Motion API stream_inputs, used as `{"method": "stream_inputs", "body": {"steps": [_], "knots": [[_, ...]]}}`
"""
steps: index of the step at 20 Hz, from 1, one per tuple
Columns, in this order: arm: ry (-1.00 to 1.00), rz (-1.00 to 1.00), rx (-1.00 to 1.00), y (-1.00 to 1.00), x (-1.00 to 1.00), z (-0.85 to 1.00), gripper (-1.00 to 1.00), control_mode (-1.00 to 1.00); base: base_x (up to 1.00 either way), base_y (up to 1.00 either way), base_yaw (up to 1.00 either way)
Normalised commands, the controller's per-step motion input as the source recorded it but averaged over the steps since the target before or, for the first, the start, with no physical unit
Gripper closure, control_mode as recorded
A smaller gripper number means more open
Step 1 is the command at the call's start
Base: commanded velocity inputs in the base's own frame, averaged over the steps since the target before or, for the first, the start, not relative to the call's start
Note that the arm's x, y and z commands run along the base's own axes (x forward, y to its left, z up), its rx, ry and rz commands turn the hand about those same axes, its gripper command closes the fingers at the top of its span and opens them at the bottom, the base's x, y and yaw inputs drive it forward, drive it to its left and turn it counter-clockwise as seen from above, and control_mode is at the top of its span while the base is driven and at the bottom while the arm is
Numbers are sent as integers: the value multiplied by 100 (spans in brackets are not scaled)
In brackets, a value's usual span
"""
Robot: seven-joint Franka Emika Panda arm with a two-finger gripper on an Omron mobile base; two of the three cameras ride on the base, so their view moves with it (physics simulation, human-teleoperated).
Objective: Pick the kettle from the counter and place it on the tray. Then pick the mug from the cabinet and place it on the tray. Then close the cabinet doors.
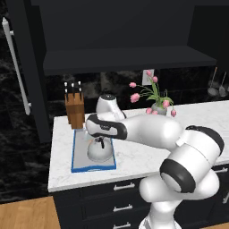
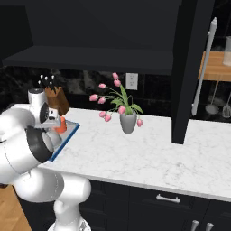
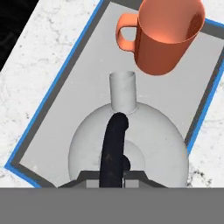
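The silver-grey kettle (image 1: 99, 151) (image 3: 131, 140) stands on the blue-rimmed tray (image 1: 94, 169) (image 3: 183, 96) at the left end of the counter (image 1: 147, 156). Just past its spout, the orange mug (image 3: 168, 39) (image 2: 61, 126) stands upright on the same tray. My gripper (image 3: 113, 177) (image 2: 55, 118) is closed on the kettle's black handle, holding it, with the mug ahead of it. The black cabinet (image 1: 125, 58) above has a bare shelf. Both of its doors (image 1: 22, 67) (image 2: 187, 67) stand swung open.
A brown knife block (image 1: 74, 112) stands right behind the tray. A grey vase of pink tulips (image 1: 157, 105) (image 2: 128, 122) sits mid-counter near the back wall. Utensils hang on the wall at far right (image 1: 217, 87). The open doors jut out over both counter ends.
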Motion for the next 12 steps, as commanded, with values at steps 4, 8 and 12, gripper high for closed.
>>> {"method": "stream_inputs", "body": {"steps": [4,8,12], "knots": [[0,0,6,23,26,-14,100,-100,0,0,0],[-1,0,4,20,33,-26,100,-100,0,0,0],[-8,0,5,1,17,-31,100,-100,0,0,0]]}}
